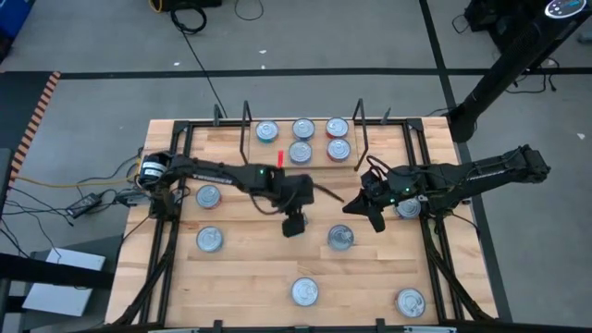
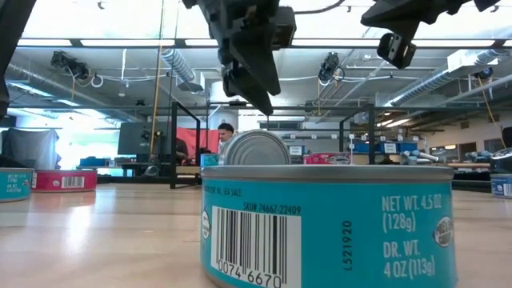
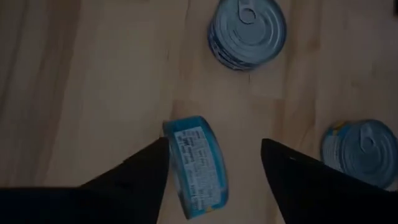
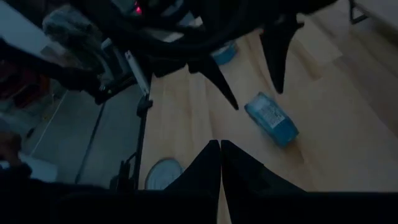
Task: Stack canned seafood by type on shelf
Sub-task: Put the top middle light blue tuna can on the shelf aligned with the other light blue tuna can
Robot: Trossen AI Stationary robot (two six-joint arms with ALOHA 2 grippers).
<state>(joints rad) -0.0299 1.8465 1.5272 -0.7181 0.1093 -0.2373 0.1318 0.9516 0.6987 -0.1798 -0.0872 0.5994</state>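
Observation:
Several silver-lidded tins [image 1: 303, 129] stand on the shelf [image 1: 252, 139] at the table's far side, between its wire uprights. More tins lie flat around the table, such as one [image 1: 341, 238] near the middle. A blue-labelled tin [image 3: 196, 165] stands on its edge on the wood, lid [image 2: 254, 148] facing the near edge. My left gripper [image 3: 215, 142] hangs open just above it, one finger on either side and apart from it. My right gripper [image 1: 370, 215] hovers shut over the table's right half, holding nothing.
Flat tins [image 1: 407, 208] lie at the left [image 1: 209, 196] [image 1: 210, 240], at the near edge [image 1: 304, 292] [image 1: 410, 302] and under the right arm. A small red thing [image 1: 280, 159] sticks up from my left arm. Black frame rails [image 1: 171, 222] run along both table sides.

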